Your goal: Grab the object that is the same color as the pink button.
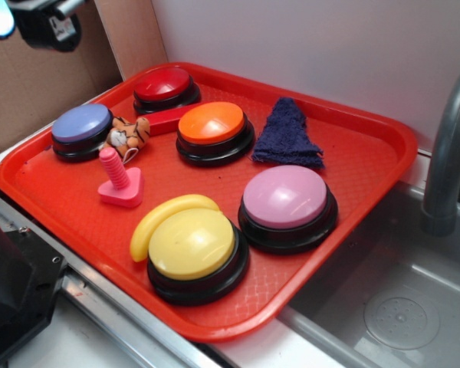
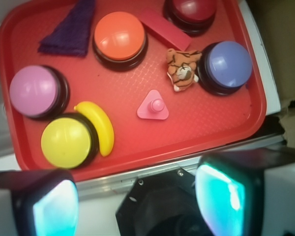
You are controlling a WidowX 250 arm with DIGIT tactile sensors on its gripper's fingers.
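The object, a small bright pink toy bolt (image 1: 120,181) (image 2: 153,106), stands upright on its flat triangular base on the red tray (image 1: 353,222) (image 2: 206,125), left of middle. The pink button (image 1: 285,197) (image 2: 33,90), a mauve dome on a black base, sits toward the tray's right front in the exterior view. My gripper (image 2: 137,201) hangs high above the tray's near edge, open, with nothing between its glowing teal pads (image 2: 220,194). In the exterior view only part of the gripper (image 1: 31,19) shows at the top left corner.
On the tray are also a lavender-blue button (image 1: 81,126), red button (image 1: 165,88), orange button (image 1: 212,129), yellow button (image 1: 193,249), a yellow banana (image 1: 157,218), a striped tiger figure (image 1: 128,136), a red block (image 1: 169,119) and a dark blue cloth (image 1: 289,134). A sink and faucet (image 1: 448,153) lie right.
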